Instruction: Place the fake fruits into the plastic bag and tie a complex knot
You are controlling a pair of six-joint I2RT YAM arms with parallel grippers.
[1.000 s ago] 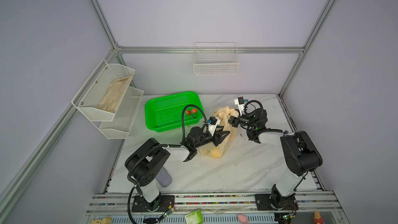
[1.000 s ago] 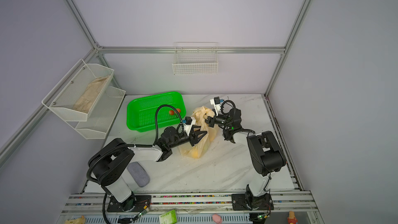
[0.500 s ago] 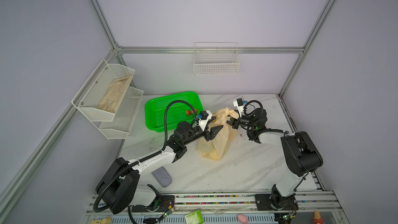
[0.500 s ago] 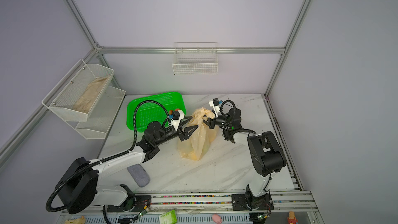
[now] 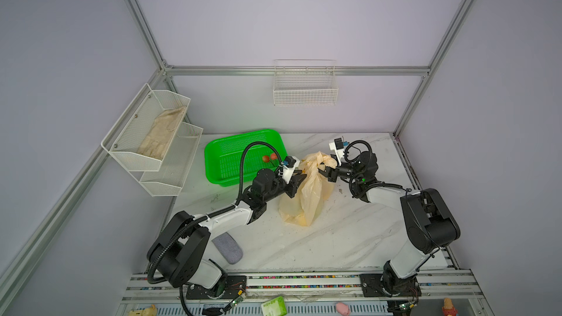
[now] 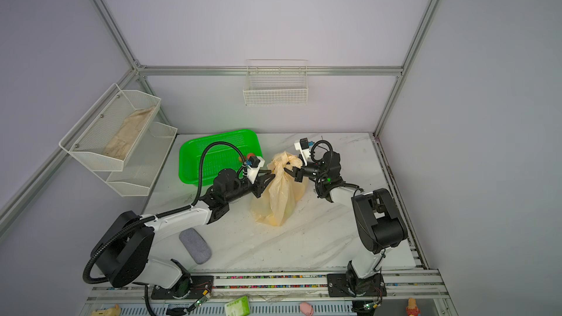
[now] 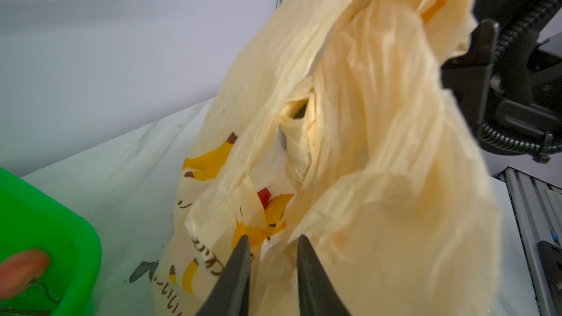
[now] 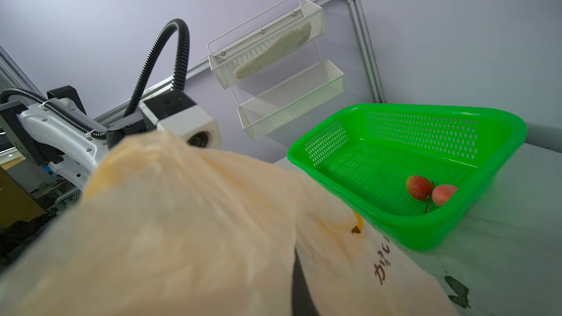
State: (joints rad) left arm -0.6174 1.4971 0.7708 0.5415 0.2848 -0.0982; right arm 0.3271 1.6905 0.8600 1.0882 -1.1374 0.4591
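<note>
Right gripper (image 5: pixel 323 169) clamps the plastic bag (image 5: pixel 307 196) by its raised top edge; left gripper (image 7: pixel 272 241), jaws narrowly parted, meets the mouth rim, green basket (image 5: pixel 219 159) beside, bare table (image 5: pixel 334 238) behind.

Crinkled translucent plastic bag (image 5: pixel 307 199); glossy green plastic basket (image 5: pixel 228 165)

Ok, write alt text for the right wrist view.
A blurred cream bag fills the foreground. Behind it, a green basket holds a lychee and a pink fruit; a wire shelf hangs on the wall.
</note>
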